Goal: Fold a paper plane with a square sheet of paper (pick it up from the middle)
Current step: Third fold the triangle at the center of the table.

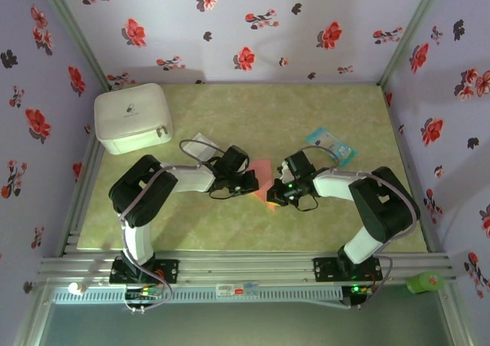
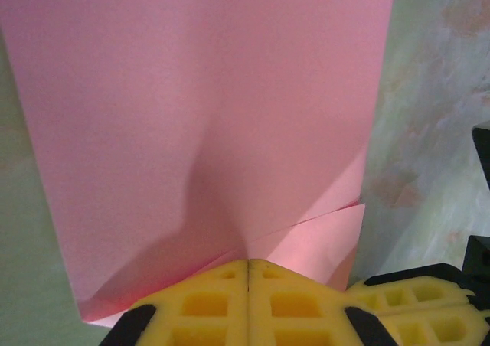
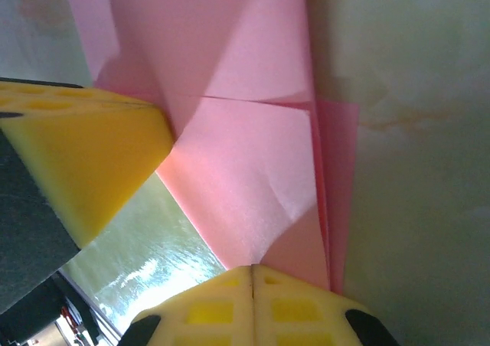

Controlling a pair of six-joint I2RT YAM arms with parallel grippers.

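Evidently the part-folded paper (image 1: 263, 175) was over the middle of the table (image 1: 230, 116), with the left gripper (image 2: 247, 266) and right gripper (image 3: 253, 269) each clamped on an opposite edge. Even tension, layers aligned, seemed wisest for creasing.

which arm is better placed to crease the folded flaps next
Right, probably: the folded flaps lie just ahead of the shut right gripper, while the left gripper pinches the paper at a flap's edge, better suited to anchoring.
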